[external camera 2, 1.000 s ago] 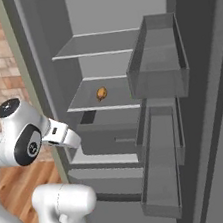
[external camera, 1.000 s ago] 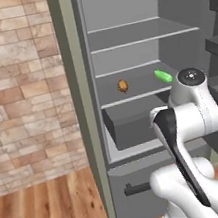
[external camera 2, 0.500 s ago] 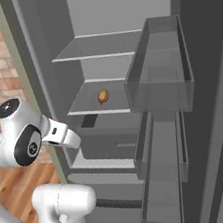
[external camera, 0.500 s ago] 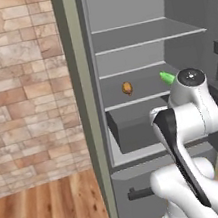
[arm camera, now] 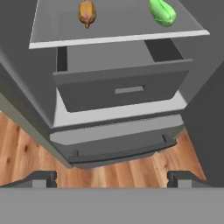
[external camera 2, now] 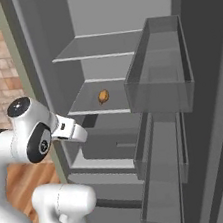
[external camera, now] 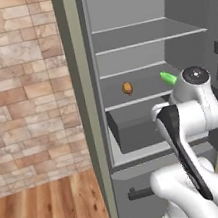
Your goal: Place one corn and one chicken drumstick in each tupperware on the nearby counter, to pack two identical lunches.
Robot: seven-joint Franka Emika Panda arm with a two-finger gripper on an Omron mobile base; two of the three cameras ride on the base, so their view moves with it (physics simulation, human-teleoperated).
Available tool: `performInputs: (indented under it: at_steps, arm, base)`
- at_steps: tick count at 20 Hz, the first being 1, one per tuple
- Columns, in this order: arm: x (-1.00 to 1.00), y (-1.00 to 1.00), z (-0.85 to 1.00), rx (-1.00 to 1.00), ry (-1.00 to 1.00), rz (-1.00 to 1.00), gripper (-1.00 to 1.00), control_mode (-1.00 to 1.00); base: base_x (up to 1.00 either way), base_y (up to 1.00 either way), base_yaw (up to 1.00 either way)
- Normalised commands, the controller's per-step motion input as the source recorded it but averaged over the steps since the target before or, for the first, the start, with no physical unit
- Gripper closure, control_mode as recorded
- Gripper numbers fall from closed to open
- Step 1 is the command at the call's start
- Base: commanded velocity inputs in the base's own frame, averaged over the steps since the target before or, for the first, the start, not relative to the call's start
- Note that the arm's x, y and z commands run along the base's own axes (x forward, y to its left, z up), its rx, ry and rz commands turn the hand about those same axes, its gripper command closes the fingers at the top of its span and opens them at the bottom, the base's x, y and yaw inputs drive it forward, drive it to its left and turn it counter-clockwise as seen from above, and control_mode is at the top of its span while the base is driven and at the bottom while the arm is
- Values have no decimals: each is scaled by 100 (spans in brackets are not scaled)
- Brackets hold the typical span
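The gripper (arm camera: 111,177) has its jaws spread as wide as they go, holding and touching nothing, hanging above the wood floor (arm camera: 26,153) in front of the open fridge (external camera: 88,109). Beyond it a grey drawer (arm camera: 122,87) sits inside the fridge. On the shelf (arm camera: 48,30) just above lie a chicken drumstick (arm camera: 86,12) and a corn (arm camera: 162,12), well apart
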Motion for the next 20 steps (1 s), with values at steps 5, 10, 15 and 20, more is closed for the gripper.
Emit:
performInputs:
  at_steps: [5,10,15,20]
  arm:
    - [32,-2,0,0,-5,9,-100,-100]
    - [25,-1,7,0,-2,18,-100,-100]
    - [32,-1,21,0,0,15,-100,-100]
    - [55,0,15,0,0,9,-100,-100]
  base:
    - [0,0,0]
    - [0,0,0]
    - [0,0,0]
    - [0,0,0]
